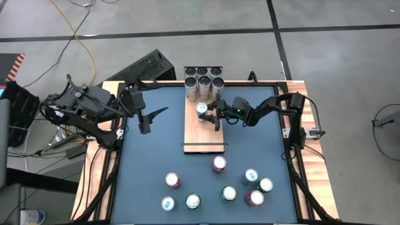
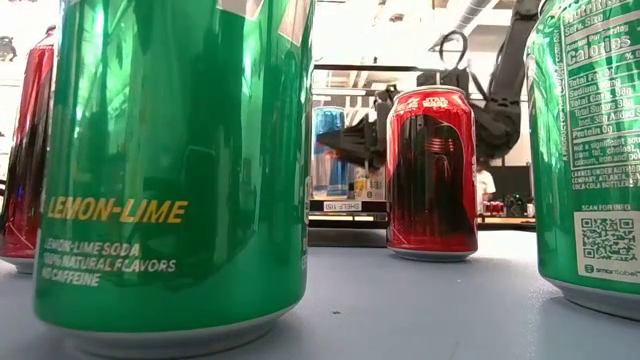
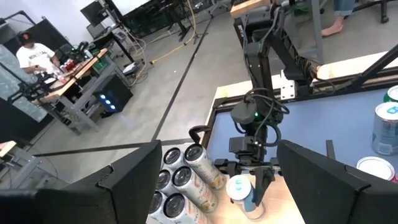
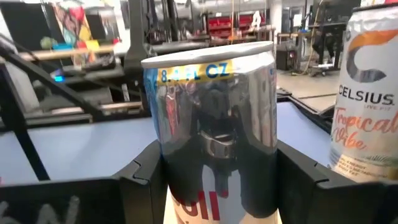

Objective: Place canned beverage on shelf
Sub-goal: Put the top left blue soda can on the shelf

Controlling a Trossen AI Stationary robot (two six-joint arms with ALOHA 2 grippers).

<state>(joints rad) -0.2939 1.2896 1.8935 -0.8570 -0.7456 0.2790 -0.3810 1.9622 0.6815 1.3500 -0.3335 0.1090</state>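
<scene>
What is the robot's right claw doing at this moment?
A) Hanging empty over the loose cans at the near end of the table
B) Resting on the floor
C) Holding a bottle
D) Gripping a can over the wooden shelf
D: the right claw is closed around a silver-and-blue can just above the shelf, beside the six cans already standing at its far end.

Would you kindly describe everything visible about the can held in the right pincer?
The slim blue-and-silver metal can stands upright on the pale wood plank shelf, near the six black-topped cans at the far end. Its sealed silver top faces up. The right pincer clamps its sides with both dark fingers; nothing else touches it.
</scene>
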